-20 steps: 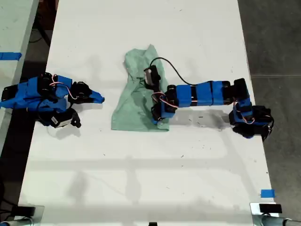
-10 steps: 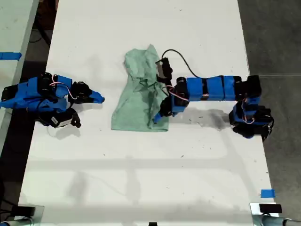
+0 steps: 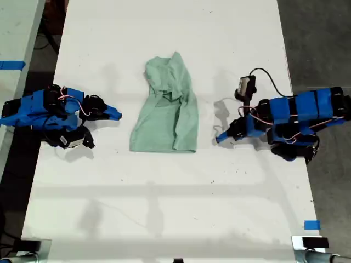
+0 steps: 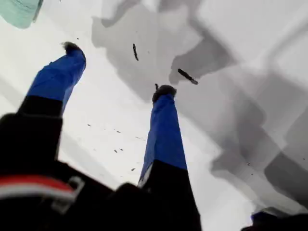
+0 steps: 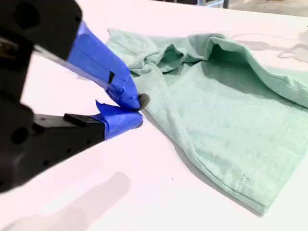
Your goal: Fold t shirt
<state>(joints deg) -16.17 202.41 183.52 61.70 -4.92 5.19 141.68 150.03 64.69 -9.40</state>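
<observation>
The t shirt [image 3: 164, 118] is pale mint green and lies crumpled, partly folded lengthwise, in the middle of the white table [image 3: 164, 208]. My first gripper [image 3: 219, 137] is open and empty, hovering over bare table a short way off the shirt's edge on the exterior view's right. In its wrist view the two blue fingers [image 4: 166, 130] of my first gripper [image 4: 118, 70] stand apart, and only a corner of the t shirt [image 4: 19, 9] shows. My second gripper [image 3: 118, 115] rests on the exterior view's left, apart from the shirt. In its own view my second gripper [image 5: 139, 110] is shut on nothing, near the t shirt [image 5: 231, 110].
Dark specks dot the table under my first gripper. A cable [image 3: 269, 76] loops above the first arm. A blue tape mark [image 3: 311, 225] sits near the table's front corner on the exterior view's right. The table drops to dark floor [image 3: 318, 44] on that side.
My first gripper has let go of the shirt's edge and drawn back toward the exterior view's right, off the fabric. The shirt stays put. The second arm has not moved.
</observation>
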